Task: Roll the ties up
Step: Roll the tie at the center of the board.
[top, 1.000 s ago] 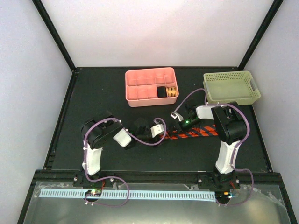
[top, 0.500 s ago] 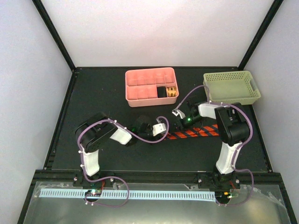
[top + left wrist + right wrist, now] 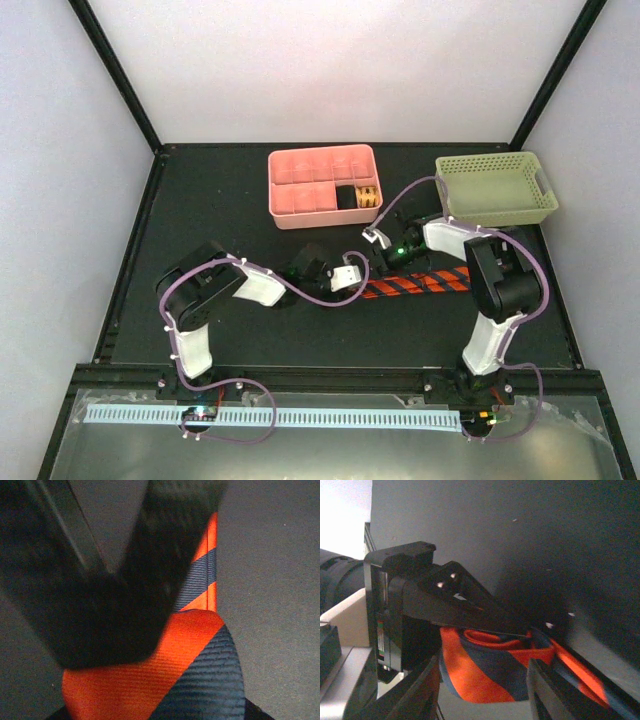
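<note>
The table (image 3: 220, 200) is carrying three items. The tie (image 3: 428, 283) is lying flat in a near-horizontal strip between the arms. Both arms are reaching toward its left end. The left gripper (image 3: 366, 284) is meeting that end from the left; the right gripper (image 3: 388, 262) is bearing on it from behind. Finger spacing is not resolving here. The pink tray (image 3: 274, 190) is sitting beyond, holding a black item (image 3: 346, 197) and an orange-yellow roll (image 3: 367, 197) in adjoining compartments. The green basket (image 3: 495, 212) is standing at the far right.
</note>
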Robot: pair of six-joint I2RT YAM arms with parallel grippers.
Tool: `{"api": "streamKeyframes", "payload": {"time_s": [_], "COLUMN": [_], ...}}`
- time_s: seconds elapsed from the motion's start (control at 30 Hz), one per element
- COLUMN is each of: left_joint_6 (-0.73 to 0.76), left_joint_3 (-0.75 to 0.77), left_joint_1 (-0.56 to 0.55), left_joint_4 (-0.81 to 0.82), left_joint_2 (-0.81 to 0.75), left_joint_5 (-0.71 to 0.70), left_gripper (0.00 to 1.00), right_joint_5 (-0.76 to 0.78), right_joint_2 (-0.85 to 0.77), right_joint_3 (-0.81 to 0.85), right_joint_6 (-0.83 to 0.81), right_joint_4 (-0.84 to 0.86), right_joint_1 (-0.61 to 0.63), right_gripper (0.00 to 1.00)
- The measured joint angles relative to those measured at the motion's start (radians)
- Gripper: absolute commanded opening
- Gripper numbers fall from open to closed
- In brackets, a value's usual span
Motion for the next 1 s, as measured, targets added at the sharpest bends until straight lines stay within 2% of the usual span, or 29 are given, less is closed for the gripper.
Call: {"api": "streamKeyframes", "payload": {"time_s": [0.13, 0.3, 0.4, 0.5, 0.57, 0.73, 1.0], "left_joint_6": [0.005, 0.006, 0.004, -0.004, -0.017, -0.046, -0.131], "left_joint_3": [0.005, 0.006, 0.006, 0.006, 0.000, -0.082, -0.112], "left_joint_1": [0.000, 0.000, -0.001, 0.000, 0.007, 0.030, 0.052], "left_joint_4": [-0.011, -0.013, -0.013, -0.008, 0.002, 0.064, 0.220], "left_joint_2": [0.000, 0.000, 0.000, 0.000, -0.001, -0.031, -0.019], "left_joint_5": [0.000, -0.001, -0.006, -0.014, -0.008, 0.039, 0.123], "left_gripper": [0.35, 0.37, 0.46, 0.70, 0.77, 0.85, 0.87], "right_joint_5": [0.002, 0.021, 0.025, 0.051, 0.071, 0.112, 0.195], "right_joint_2": [0.013, 0.022, 0.022, 0.022, 0.021, 0.021, -0.029], "right_joint_3": [0.000, -0.006, -0.010, -0.014, -0.026, -0.067, -0.116], "right_joint_6": [0.019, 0.016, 0.006, -0.003, -0.006, -0.018, -0.008], "right_joint_4": [0.010, 0.005, 0.003, 0.002, 0.002, 0.010, 0.047], "right_joint_1": [0.026, 0.029, 0.029, 0.028, 0.024, 0.015, -0.006], "right_gripper": [0.32, 0.03, 0.02, 0.02, 0.02, 0.02, 0.02]}}
